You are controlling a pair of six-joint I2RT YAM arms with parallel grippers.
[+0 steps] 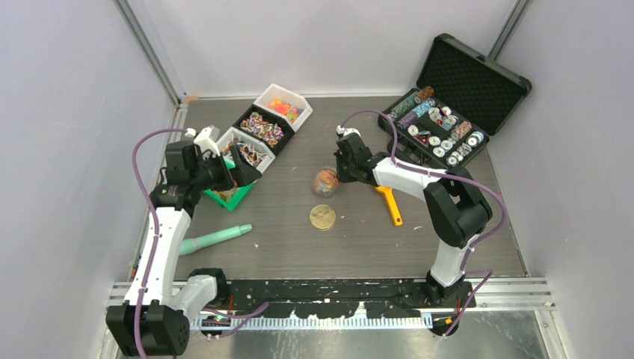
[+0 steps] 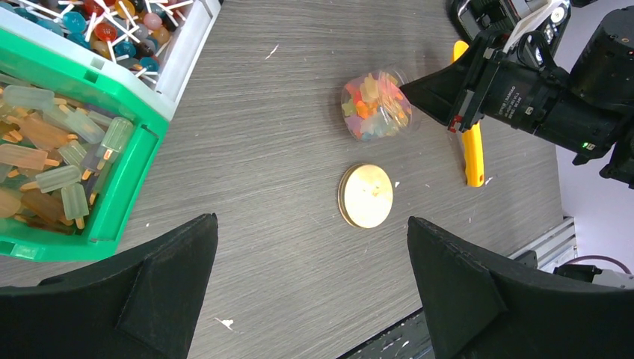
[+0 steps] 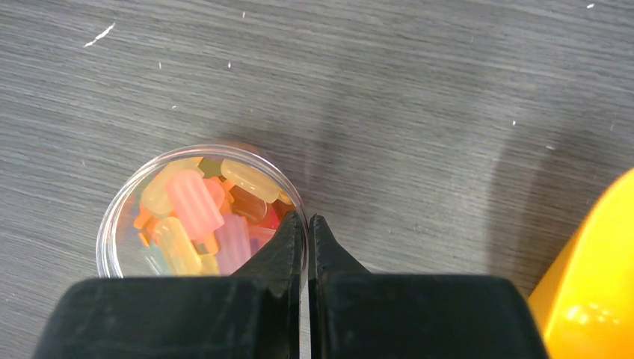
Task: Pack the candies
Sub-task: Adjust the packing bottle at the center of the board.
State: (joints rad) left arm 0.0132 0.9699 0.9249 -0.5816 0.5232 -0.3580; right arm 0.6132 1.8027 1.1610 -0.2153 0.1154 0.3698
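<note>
A small clear jar (image 1: 326,182) (image 2: 376,106) (image 3: 198,213) stands mid-table, full of pastel ice-pop-shaped candies (image 3: 193,202). My right gripper (image 1: 338,173) (image 3: 306,218) is shut on the jar's rim, one finger inside the wall and one outside. More candies fill the bins at the back left: orange-yellow ones (image 1: 284,108), striped ones (image 1: 262,126) and lollipops (image 2: 112,22). Ice-pop sweets lie in the green bin (image 2: 138,146). My left gripper (image 1: 243,168) (image 2: 311,219) hangs wide open above bare table beside the green bin, holding nothing.
A flat gold disc (image 1: 322,217) (image 2: 365,195) lies just in front of the jar. An orange scoop (image 1: 389,203) (image 2: 471,153) (image 3: 591,269) lies to its right. An open black case of poker chips (image 1: 441,127) sits at the back right. A teal tool (image 1: 213,238) lies front left.
</note>
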